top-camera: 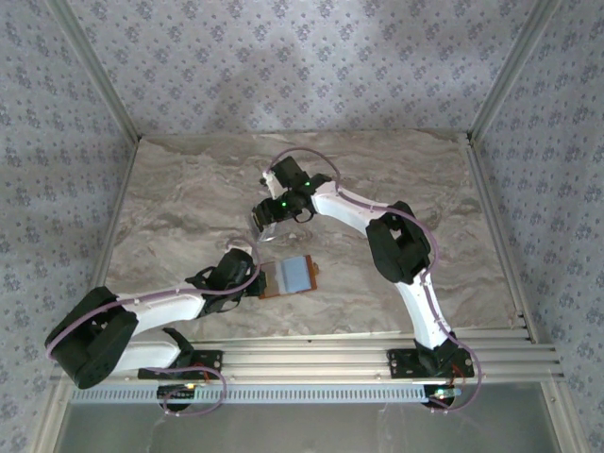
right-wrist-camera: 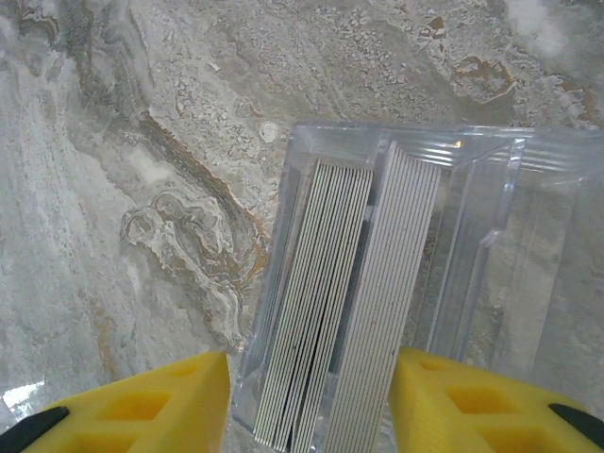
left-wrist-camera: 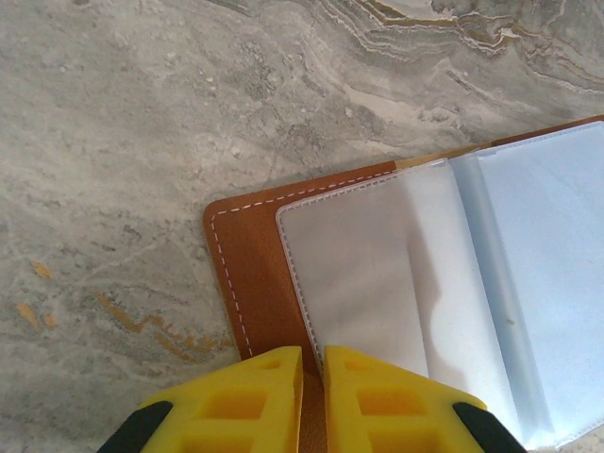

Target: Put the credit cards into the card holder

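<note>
The card holder [top-camera: 291, 275] lies open on the marble table, brown leather [left-wrist-camera: 247, 264] around frosted blue-grey sleeves [left-wrist-camera: 377, 274]. My left gripper [left-wrist-camera: 313, 401] is at its left edge, yellow fingers nearly together with a strip of the leather between them. The credit cards [right-wrist-camera: 326, 311] stand on edge as two pale grey stacks in a clear plastic box [right-wrist-camera: 491, 226], just beyond the card holder. My right gripper [right-wrist-camera: 311, 415] hangs open over the box [top-camera: 265, 226], one finger on each side of the stacks, close to them. No card is lifted.
The marble tabletop [top-camera: 425, 189] stretches wide to the back and right. Patterned walls enclose it, and a metal rail [top-camera: 377, 344] runs along the near edge. The right arm's elbow [top-camera: 401, 245] rises to the right of the card holder.
</note>
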